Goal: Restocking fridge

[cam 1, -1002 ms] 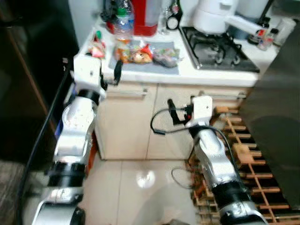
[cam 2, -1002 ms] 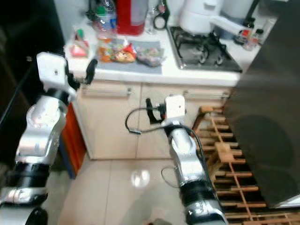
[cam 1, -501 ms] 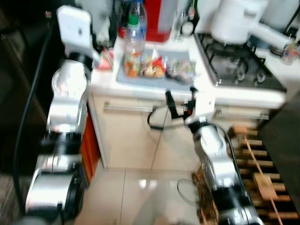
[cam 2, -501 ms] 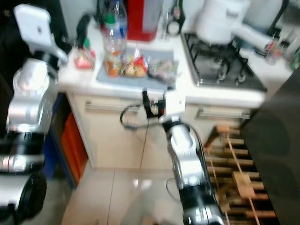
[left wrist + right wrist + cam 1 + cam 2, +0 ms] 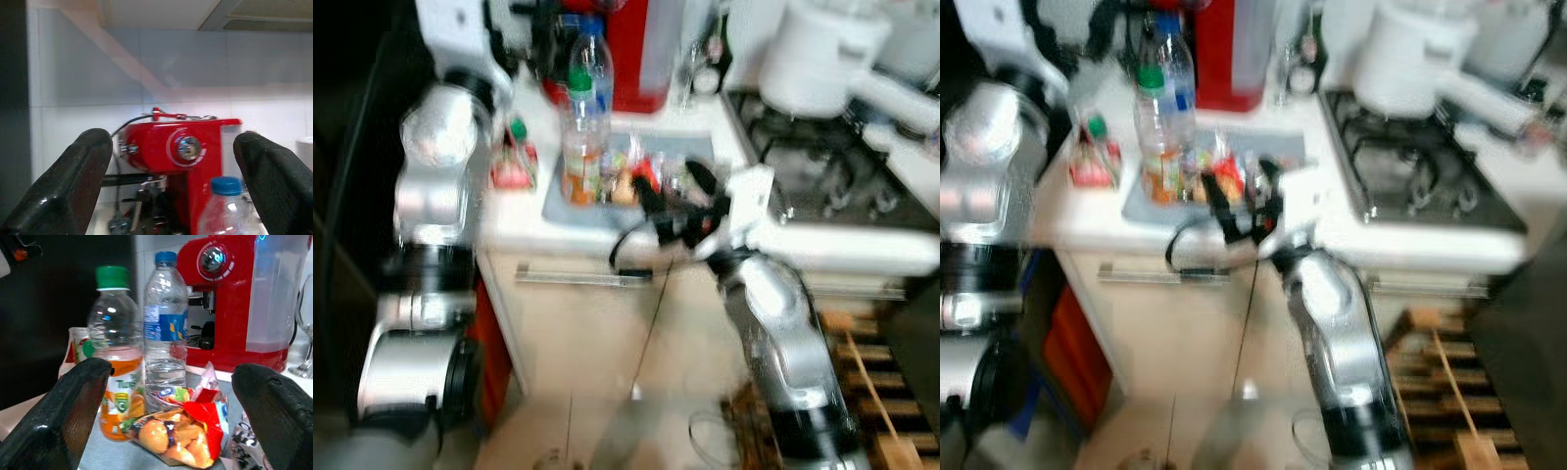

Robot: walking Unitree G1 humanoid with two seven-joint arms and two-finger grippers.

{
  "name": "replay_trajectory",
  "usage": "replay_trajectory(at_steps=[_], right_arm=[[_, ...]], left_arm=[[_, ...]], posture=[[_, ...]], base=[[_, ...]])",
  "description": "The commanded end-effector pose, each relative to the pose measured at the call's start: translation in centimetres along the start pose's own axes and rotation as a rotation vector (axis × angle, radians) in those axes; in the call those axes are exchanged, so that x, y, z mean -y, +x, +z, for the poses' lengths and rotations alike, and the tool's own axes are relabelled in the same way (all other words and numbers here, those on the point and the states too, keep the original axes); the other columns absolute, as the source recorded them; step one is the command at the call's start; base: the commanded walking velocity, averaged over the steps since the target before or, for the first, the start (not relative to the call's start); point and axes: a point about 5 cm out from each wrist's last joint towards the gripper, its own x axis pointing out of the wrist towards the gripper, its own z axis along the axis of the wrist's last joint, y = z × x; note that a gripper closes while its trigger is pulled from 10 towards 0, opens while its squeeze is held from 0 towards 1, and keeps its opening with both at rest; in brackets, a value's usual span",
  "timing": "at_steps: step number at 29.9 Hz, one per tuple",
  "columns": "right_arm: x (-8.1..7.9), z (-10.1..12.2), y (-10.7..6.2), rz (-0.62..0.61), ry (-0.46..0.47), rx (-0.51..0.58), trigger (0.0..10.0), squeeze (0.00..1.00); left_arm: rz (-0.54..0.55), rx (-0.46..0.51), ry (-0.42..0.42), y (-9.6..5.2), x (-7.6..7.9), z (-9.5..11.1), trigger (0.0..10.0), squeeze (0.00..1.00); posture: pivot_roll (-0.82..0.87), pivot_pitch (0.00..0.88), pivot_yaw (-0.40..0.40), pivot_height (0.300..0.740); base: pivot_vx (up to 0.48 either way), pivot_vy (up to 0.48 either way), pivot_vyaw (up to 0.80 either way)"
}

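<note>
On the white counter lies a grey tray (image 5: 564, 201). On it stand a green-capped bottle of orange juice (image 5: 115, 390) and a blue-capped water bottle (image 5: 165, 340), with bags of snacks (image 5: 182, 433) beside them. My right gripper (image 5: 1239, 194) hovers open at the counter's front edge, pointing at the bottles and short of them. My left gripper (image 5: 173, 149) is raised high at the counter's back left, open and holding nothing, facing the red coffee machine (image 5: 182, 147). The head views are blurred.
A small red-and-white carton (image 5: 512, 163) stands left of the tray. A white appliance (image 5: 819, 57) and a gas hob (image 5: 822, 162) lie to the right. A wine glass (image 5: 307, 328) stands by the coffee machine. Wooden slats (image 5: 876, 392) lean at the lower right, above a tiled floor.
The camera has closed in on the counter. My right gripper has risen from cupboard height to the tray's front edge. My left arm has lifted toward the back of the counter.
</note>
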Motion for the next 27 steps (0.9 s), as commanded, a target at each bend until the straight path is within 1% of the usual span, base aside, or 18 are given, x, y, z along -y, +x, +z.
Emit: replay_trajectory(at_steps=[1, 2, 3, 4, 5, 6, 7, 9, 10, 11, 12, 14, 18, 22, 24, 27], right_arm=[[0.4, 0.4, -0.1, -0.004, 0.022, 0.002, 10.0, 0.0], [0.4, 0.4, 0.0, -0.002, 0.034, 0.0, 10.0, 0.0], [0.4, 0.4, 0.0, -0.002, 0.034, 0.0, 10.0, 0.0], [0.2, 0.5, 0.1, 0.009, 0.059, -0.004, 10.0, 0.0], [0.1, 0.5, 0.1, 0.013, 0.07, -0.006, 10.0, 0.0], [0.1, 0.5, 0.1, 0.013, 0.07, -0.006, 10.0, 0.0], [0.0, 0.4, 0.1, 0.025, 0.09, -0.014, 10.0, 0.0], [-0.2, 0.0, 0.0, 0.043, 0.089, -0.044, 10.0, 0.0], [-0.2, 0.0, 0.0, 0.043, 0.089, -0.044, 10.0, 0.0], [-0.1, -0.3, -0.1, 0.048, 0.087, -0.062, 10.0, 0.0], [0.0, -0.5, -0.1, 0.045, 0.097, -0.072, 10.0, 0.0], [0.1, -0.7, -0.2, 0.04, 0.11, -0.083, 10.0, 0.0], [0.3, -0.8, -0.3, 0.037, 0.119, -0.091, 10.0, 0.0], [0.1, -0.9, -0.2, 0.039, 0.119, -0.095, 10.0, 0.0], [-0.1, -1.0, -0.2, 0.045, 0.118, -0.101, 10.0, 0.0], [-0.2, -1.1, -0.2, 0.047, 0.118, -0.103, 10.0, 0.0]], left_arm=[[-0.053, 0.032, -0.047, 0.5, 0.8, 1.2, 10.0, 0.0], [-0.07, 0.034, -0.088, 0.6, 0.8, 1.4, 10.0, 0.0], [-0.07, 0.034, -0.088, 0.6, 0.8, 1.4, 10.0, 0.0], [-0.099, 0.007, -0.158, 0.6, 1.0, 1.3, 10.0, 0.0], [-0.115, -0.011, -0.181, 0.6, 1.2, 1.2, 10.0, 0.0], [-0.115, -0.011, -0.181, 0.6, 1.2, 1.2, 10.0, 0.0], [-0.143, -0.043, -0.21, 0.5, 1.5, 0.7, 10.0, 0.0], [-0.154, -0.075, -0.19, 0.4, 1.6, 0.0, 10.0, 0.0], [-0.154, -0.075, -0.19, 0.4, 1.6, 0.0, 10.0, 0.0], [-0.158, -0.107, -0.18, 0.4, 1.7, -0.7, 10.0, 0.0], [-0.16, -0.141, -0.201, 0.3, 1.7, -1.5, 10.0, 0.0], [-0.158, -0.182, -0.23, 0.1, 1.7, -2.6, 10.0, 0.0], [-0.186, -0.205, -0.278, 0.1, 2.3, -3.1, 10.0, 0.0], [-0.19, -0.231, -0.285, 0.2, 2.6, -3.9, 10.0, 0.0], [-0.186, -0.257, -0.281, 0.3, 2.6, -4.8, 10.0, 0.0], [-0.186, -0.264, -0.28, 0.4, 2.6, -5.0, 10.0, 0.0]], posture=[[0.02, 0.0, -0.027, 0.74], [0.02, 0.0, -0.027, 0.74], [0.02, 0.0, -0.027, 0.74], [0.02, 0.0, -0.026, 0.74], [0.02, 0.0, -0.025, 0.74], [0.02, 0.0, -0.025, 0.74], [0.02, 0.0, -0.025, 0.74], [0.02, 0.0, -0.027, 0.74], [0.02, 0.0, -0.027, 0.74], [0.02, 0.0, -0.029, 0.74], [0.02, 0.0, -0.03, 0.74], [0.02, 0.0, -0.032, 0.74], [0.02, 0.0, -0.034, 0.74], [0.01, 0.0, -0.031, 0.74], [0.01, 0.0, -0.026, 0.74], [0.01, 0.0, -0.026, 0.74]], base=[[0.0, 0.0, 0.0], [0.0, 0.0, 0.0], [0.0, 0.0, 0.0], [0.0, 0.0, 0.0], [0.0, 0.0, 0.0], [0.0, 0.0, 0.0], [0.0, 0.0, 0.0], [0.0, 0.0, 0.0], [0.0, 0.0, 0.0], [0.0, 0.0, 0.0], [0.0, 0.0, 0.0], [0.0, 0.0, 0.0], [0.0, 0.0, 0.0], [0.0, 0.0, 0.0], [0.0, 0.0, 0.0], [0.0, 0.0, 0.0]])
